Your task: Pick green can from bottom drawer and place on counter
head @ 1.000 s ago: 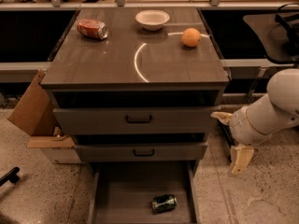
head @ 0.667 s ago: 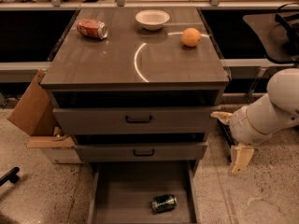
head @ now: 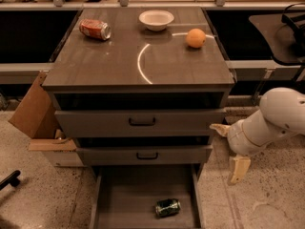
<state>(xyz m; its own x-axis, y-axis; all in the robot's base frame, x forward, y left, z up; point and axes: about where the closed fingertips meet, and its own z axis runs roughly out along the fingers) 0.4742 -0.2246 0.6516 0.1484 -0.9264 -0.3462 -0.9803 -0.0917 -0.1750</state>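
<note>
Counter (head: pixel 95 66) is up-left of the jaws, open bottom drawer (head: pixel 124 199) down-left. Gripper (head: pixel 224 154) hangs right of the cabinet (head: pixel 95 123), jaws wide apart and empty; green can (head: pixel 167 207) lies sideways on the drawer floor, well apart.

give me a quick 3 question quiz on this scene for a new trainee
1. Short answer: besides the white bowl and the orange, what lies on the counter?
2. True or false: the green can lies on its side in the open bottom drawer.
3. Where is the tool?
A. above the counter
B. right of the handled drawers, open and empty
C. inside the bottom drawer

Key: 1 the red-orange can; 2 true; 3 B
</note>
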